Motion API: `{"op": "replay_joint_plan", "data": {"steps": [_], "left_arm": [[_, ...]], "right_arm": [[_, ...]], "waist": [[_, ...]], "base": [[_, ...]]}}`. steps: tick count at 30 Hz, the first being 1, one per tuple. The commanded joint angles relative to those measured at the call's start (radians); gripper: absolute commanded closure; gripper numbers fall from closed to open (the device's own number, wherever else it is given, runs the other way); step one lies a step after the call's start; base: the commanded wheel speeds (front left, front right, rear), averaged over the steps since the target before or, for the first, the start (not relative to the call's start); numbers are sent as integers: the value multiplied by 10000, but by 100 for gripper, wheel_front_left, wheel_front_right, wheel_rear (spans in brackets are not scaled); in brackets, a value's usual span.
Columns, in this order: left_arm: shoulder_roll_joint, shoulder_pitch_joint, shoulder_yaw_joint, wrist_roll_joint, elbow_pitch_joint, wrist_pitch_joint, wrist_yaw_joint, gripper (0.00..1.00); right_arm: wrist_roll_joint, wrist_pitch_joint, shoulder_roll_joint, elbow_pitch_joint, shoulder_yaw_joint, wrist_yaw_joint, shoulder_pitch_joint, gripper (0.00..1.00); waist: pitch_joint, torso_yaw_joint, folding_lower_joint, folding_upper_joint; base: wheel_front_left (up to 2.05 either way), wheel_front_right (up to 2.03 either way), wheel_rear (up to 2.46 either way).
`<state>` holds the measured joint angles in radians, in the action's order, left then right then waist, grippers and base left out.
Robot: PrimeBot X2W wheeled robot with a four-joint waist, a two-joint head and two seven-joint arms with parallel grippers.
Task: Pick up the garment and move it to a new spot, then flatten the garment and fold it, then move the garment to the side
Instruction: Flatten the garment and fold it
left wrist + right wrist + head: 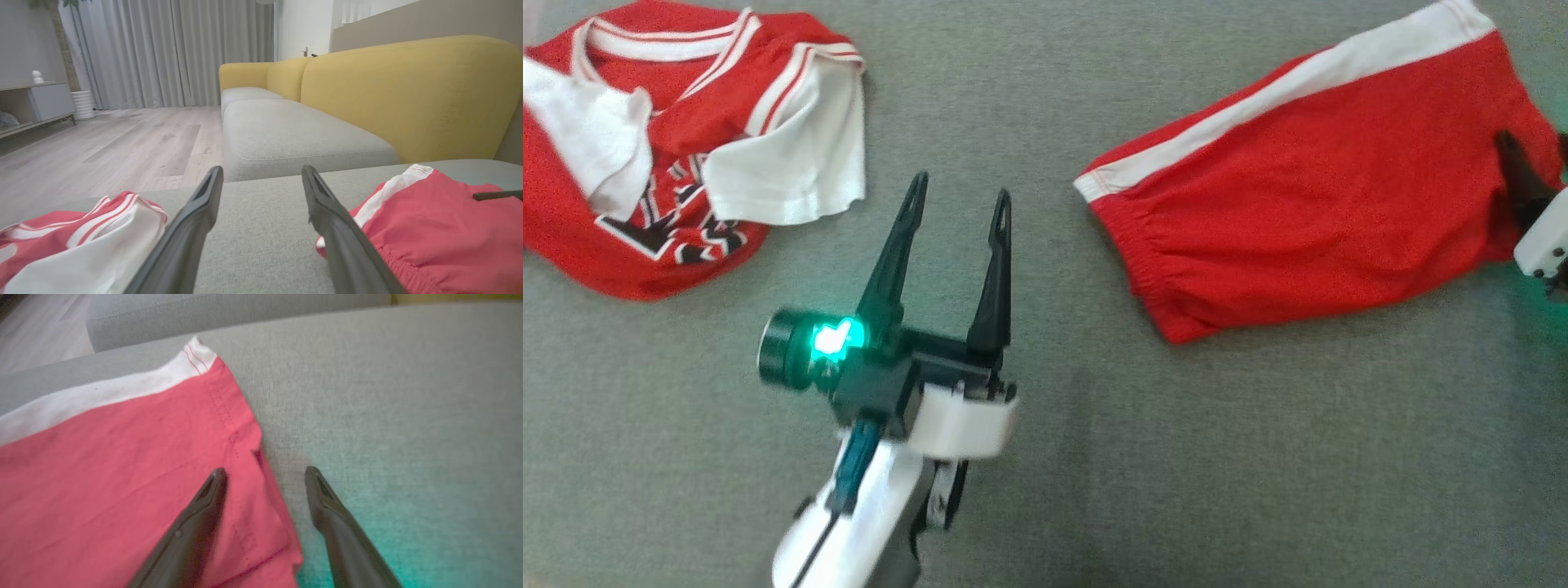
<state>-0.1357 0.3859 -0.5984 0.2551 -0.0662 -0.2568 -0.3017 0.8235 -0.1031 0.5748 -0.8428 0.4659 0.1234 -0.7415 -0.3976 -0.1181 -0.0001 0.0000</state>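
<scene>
Fabric is the whole story here, so plan for something light, limp and ready to slump the instant you lift it. Your left gripper [962,186] hangs with its two fingers spread wide and nothing between them, over bare grey cushion [1094,457]. The red shorts [1323,188] lie off to its right, well apart from its tips, and a crumpled red and white jersey [686,139] sits off to its left. Your right gripper [266,471] is spread just as wide and holds nothing: one finger lies over the red cloth, the other over bare cushion, so the stitched hem [233,416] runs right between them. Whether that finger presses on the cloth or floats just above it, I can't tell from the blurred wrist view. I'd take the shorts as the garment in play, since a gripper is already at their edge. They look thin and soft, with no stiffness and little weight, not fragile, and a pinch on one layer will likely drag the rest behind. The gathered waistband [1143,245], the end nearest your left gripper, looks thicker and should give the firmer bite. The hem at your right gripper is the other natural hold. Take both ends, keep the cloth taut between the grippers, and watch that the layers don't slide apart.
</scene>
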Motion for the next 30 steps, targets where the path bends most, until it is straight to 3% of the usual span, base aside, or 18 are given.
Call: {"op": "replay_joint_plan", "data": {"steps": [1,2,3,9,22,30], "left_arm": [[48,-192,525,-234,633,-47,-64,0],[115,-432,617,-360,810,-47,-68,0],[164,-638,691,-495,955,-47,-57,0],[326,-1413,1051,-869,1199,-48,124,0],[523,-1965,1574,-1303,1062,-48,1016,0],[661,-2178,1579,-1348,667,-49,1368,0]], "right_arm": [[288,-329,21,101,226,73,278,0],[420,-517,-20,51,328,73,356,53],[556,-664,-53,-8,402,73,433,100],[942,-368,41,-94,510,73,570,100],[1059,1054,982,-490,302,73,1344,100],[769,1531,645,1206,711,73,781,100]], "waist": [[30,-225,1,0],[62,-271,1,0],[119,-302,1,0],[572,-94,1,0],[1330,1440,1,0],[1929,1717,1,0]], "base": [[0,0,0],[0,0,0],[0,0,0],[0,0,0],[0,0,0],[0,0,0]]}}
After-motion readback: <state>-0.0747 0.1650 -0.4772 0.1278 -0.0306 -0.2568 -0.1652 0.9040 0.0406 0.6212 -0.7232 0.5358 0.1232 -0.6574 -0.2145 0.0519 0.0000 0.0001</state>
